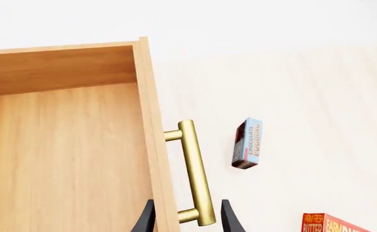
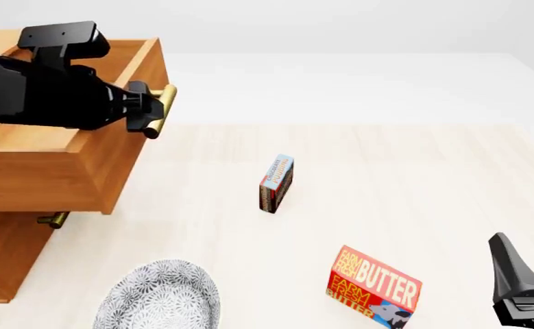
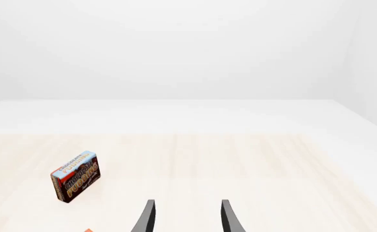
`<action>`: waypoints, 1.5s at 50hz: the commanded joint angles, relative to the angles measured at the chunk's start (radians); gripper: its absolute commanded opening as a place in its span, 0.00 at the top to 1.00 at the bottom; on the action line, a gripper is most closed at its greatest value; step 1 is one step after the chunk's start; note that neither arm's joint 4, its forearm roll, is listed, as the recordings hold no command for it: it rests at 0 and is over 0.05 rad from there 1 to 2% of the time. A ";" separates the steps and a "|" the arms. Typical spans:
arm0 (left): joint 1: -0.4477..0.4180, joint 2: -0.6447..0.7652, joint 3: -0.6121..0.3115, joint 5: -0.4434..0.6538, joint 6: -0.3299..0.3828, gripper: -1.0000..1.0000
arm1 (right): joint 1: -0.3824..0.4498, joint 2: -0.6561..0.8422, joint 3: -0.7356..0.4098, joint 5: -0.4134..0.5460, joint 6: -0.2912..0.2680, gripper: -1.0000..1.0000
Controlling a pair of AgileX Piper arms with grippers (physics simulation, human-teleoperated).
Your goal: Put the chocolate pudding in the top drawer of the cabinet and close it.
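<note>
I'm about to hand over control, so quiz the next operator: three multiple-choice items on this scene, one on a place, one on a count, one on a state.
1. Where is the chocolate pudding?
A. in the top drawer
B. on the table, between the cabinet and the butter box
C. in the right tool

2. How many brass handles show in the front view?
A. one
B. two
C. three

3. What state is the top drawer in?
A. pulled open, nothing visible inside
B. shut
C. open with the pudding inside

Answers: 1 B, it stands on its edge on the table, right of the cabinet and beyond the butter box. 2 B, one at the left tool, one lower. 3 A, the left wrist view shows bare wood.
</note>
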 commanded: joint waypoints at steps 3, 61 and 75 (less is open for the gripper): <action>-0.057 0.082 0.005 -0.031 0.029 0.00 | 0.000 0.000 0.000 0.000 0.000 0.00; -0.121 -0.091 -0.081 -0.028 0.120 0.00 | 0.000 0.000 0.000 0.000 0.000 0.00; -0.123 -0.184 -0.064 -0.031 0.158 0.00 | 0.000 0.000 0.000 0.000 0.000 0.00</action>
